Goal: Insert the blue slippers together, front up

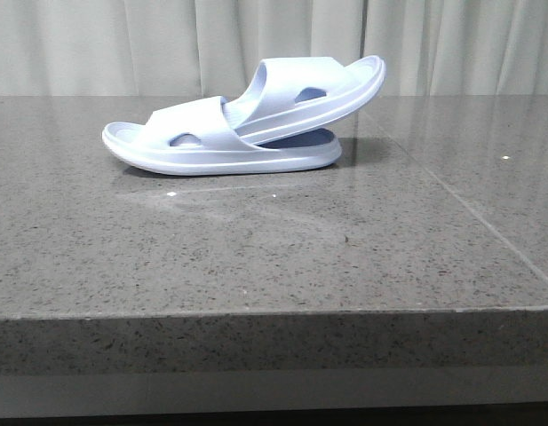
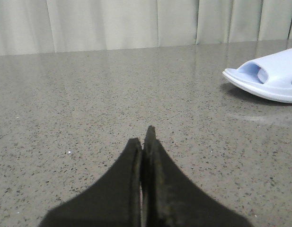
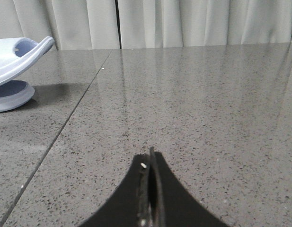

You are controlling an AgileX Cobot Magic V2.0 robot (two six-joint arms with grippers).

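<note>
Blue slippers [image 1: 247,124] nested on far centre of grey stone table [image 1: 256,257]: one flat, 2nd pushed under its strap, tilted up to the right. Left gripper [image 2: 145,142] & right gripper [image 3: 150,163] both pressed together, empty, apart from the pair.

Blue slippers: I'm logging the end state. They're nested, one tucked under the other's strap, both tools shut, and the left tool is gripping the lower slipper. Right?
Not quite. The left tool is shut on nothing, clear of the blue slippers, as the left wrist view shows. The rest holds: they are nested, and the right tool is shut too.
</note>
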